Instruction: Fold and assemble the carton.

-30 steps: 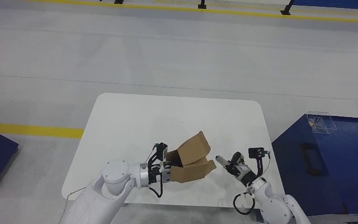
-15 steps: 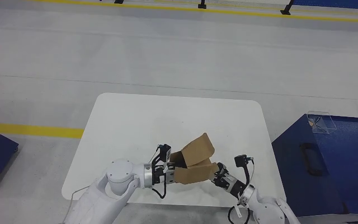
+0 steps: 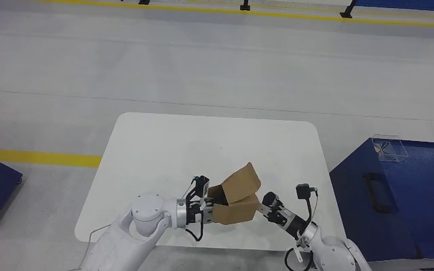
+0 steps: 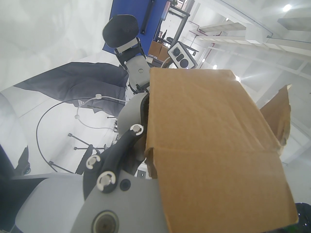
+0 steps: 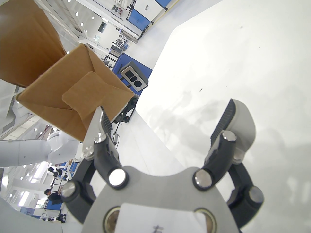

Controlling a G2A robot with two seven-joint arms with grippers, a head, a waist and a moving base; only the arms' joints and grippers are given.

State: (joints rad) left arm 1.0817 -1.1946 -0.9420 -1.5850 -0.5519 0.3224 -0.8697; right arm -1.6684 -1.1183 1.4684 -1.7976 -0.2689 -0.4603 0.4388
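Brown cardboard carton (image 3: 237,192) over the white rounded table (image 3: 169,142), partly folded (one flap raised), held between the two arms, left gripper (image 3: 204,201) jaws clamped on one end, right gripper (image 5: 165,109) jaws spread wide just beside the opposite folded end.

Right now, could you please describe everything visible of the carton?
The carton is plain brown cardboard, partly assembled: one end is closed by interlocked flaps with a rounded tab, while a large flap stands raised. The left gripper holds it tilted above the white table's near edge; the open right gripper sits at its closed end, one fingertip apparently touching it.
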